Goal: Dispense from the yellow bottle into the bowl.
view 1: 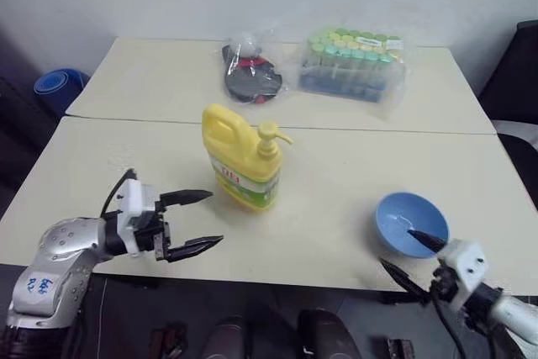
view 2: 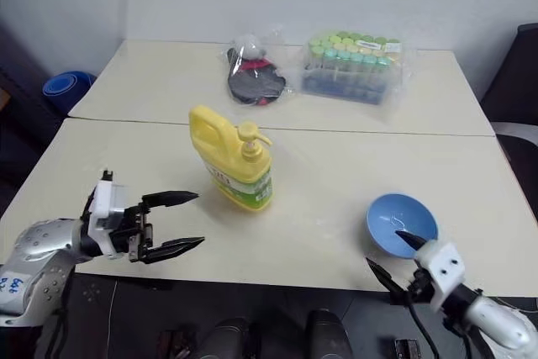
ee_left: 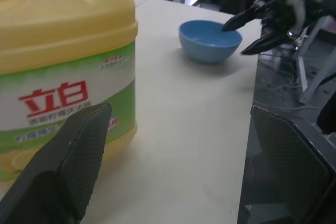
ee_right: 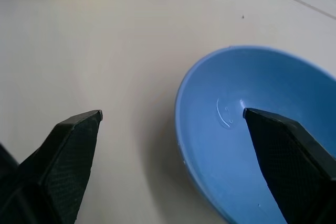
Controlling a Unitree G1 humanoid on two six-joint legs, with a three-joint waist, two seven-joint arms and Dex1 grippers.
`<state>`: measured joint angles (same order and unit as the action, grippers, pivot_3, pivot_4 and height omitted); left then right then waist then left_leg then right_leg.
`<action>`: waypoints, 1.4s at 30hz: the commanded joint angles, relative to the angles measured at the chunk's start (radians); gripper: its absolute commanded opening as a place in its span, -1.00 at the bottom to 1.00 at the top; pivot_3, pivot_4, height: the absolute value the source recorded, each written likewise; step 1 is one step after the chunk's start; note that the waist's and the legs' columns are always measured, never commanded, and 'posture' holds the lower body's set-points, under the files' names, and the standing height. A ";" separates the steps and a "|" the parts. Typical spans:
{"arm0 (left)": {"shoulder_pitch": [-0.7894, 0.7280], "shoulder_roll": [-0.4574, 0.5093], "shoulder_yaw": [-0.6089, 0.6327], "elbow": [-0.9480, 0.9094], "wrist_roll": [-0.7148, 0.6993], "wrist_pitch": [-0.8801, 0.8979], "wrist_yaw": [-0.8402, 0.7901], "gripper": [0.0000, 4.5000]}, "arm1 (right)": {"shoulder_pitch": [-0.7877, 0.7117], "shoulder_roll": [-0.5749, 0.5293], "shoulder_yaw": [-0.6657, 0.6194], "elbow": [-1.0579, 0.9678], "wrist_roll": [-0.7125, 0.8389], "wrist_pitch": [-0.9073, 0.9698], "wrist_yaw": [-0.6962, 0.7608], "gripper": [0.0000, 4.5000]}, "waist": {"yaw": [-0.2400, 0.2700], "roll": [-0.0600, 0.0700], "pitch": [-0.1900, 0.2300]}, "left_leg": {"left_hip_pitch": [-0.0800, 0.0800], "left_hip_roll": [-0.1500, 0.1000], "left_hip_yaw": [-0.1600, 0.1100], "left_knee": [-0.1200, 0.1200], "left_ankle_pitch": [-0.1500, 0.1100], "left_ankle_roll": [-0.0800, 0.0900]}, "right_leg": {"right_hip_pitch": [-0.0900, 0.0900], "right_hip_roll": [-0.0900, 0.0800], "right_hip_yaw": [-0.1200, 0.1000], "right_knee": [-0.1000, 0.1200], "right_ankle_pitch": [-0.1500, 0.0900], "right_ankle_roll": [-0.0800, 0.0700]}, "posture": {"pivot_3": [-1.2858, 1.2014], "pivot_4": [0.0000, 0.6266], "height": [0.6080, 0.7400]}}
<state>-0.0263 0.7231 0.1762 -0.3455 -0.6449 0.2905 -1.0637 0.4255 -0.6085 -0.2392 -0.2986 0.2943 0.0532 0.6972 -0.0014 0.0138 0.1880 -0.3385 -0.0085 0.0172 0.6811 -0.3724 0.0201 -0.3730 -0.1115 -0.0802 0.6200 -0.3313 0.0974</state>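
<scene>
On the bench: cream top [view 1: 336, 166], two slabs butted w/ a seam running across behind the bottle.
Yellow bottle: yellow bottle [view 1: 241, 158] stands upright near mid-bench, handle toward robot's left, pump nozzle [view 1: 271, 135] pointing toward robot's right; green-and-white label w/ red lettering faces the front edge.
Bowl: bowl [view 1: 411, 223], light blue, sits upright near the front edge on robot's right, well apart from the bottle; inside looks bare, just a glossy glint.
Left gripper: left gripper [view 1: 195, 221] hovers at the front-left edge, roughly level, aimed toward the bottle; fingers spread wide, nothing between them. Near the bottle's lower left side but not touching. Left wrist view has the label right up close beside one finger [ee_left: 79, 156].
Right gripper: right gripper [view 1: 412, 256] at the front-right corner, fingers wide apart, holding nothing. One fingertip [ee_right: 273, 135] hangs over the bowl's inside, the other [ee_right: 73, 145] is over bare bench beside it. Contact w/ the bowl: can't tell.
Back of bench: pack of green-capped tubes [view 1: 353, 63] in clear wrap, back right; dark item in clear plastic [view 1: 250, 71] just left of it. Both far from the grippers.
Off-bench: blue round thing [view 1: 59, 86] on the floor at far left.
</scene>
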 commanded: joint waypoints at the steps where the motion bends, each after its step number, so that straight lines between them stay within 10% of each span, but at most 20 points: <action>1: -0.021 0.004 0.006 -0.052 -0.038 0.028 0.004 1.00 | -0.037 0.020 0.058 0.055 -0.075 0.015 -0.039 1.00 | 0.001 0.000 0.000 | 0.000 0.000 0.000 0.000 0.000 0.000 | 0.000 0.000 0.000 0.000 0.000 0.000 | 0.03 -0.52 1.00; 6: -0.035 0.004 0.030 -0.082 -0.068 0.067 0.026 1.00 | -0.093 0.032 0.104 0.141 -0.134 -0.042 -0.048 0.73 | 0.001 0.000 0.000 | 0.000 0.000 0.000 0.000 0.000 0.000 | 0.000 0.001 0.000 0.000 0.000 0.000 | 0.03 -0.52 1.00; 18: -0.095 0.040 0.178 -0.102 -0.257 0.234 0.117 1.00 | -0.149 -0.033 0.088 0.087 -0.175 -0.193 -0.007 -0.99 | -0.001 -0.002 0.000 | 0.001 0.000 0.001 0.001 0.001 -0.001 | 0.000 0.002 0.001 0.002 0.000 0.000 | 0.03 -0.52 1.00; 28: -0.190 0.045 0.180 -0.050 -0.279 0.270 0.131 1.00 | -0.299 -0.257 0.119 -0.053 -0.070 0.149 0.169 -0.99 | 0.001 -0.003 0.001 | 0.000 0.000 0.001 0.001 0.001 -0.001 | 0.000 0.003 0.000 0.001 0.000 0.001 | 0.03 -0.52 1.00; 38: -0.176 0.050 0.138 -0.059 -0.231 0.245 0.070 1.00 | -0.399 -0.226 0.194 0.054 -0.106 0.288 0.156 -0.99 | 0.002 -0.004 0.002 | -0.001 0.000 0.000 0.001 0.001 -0.001 | 0.000 0.003 0.000 0.000 0.000 0.001 | 0.03 -0.52 1.00; 42: -0.167 0.047 0.134 -0.067 -0.222 0.240 0.061 1.00 | -0.403 -0.202 0.177 0.069 -0.098 0.287 0.154 -0.31 | 0.001 -0.004 0.002 | -0.001 0.000 0.001 0.001 0.001 -0.002 | 0.000 0.003 0.000 0.000 0.000 0.001 | 0.03 -0.52 1.00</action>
<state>-0.2004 0.7649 0.3012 -0.3818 -0.8690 0.5510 -0.9952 0.0250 -0.8222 -0.0432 -0.2255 0.1816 0.3519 0.8584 -0.0004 0.0099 0.1898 -0.3397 -0.0081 0.0177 0.6824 -0.3710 0.0185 -0.3734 -0.1085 -0.0804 0.6204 -0.3310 0.0980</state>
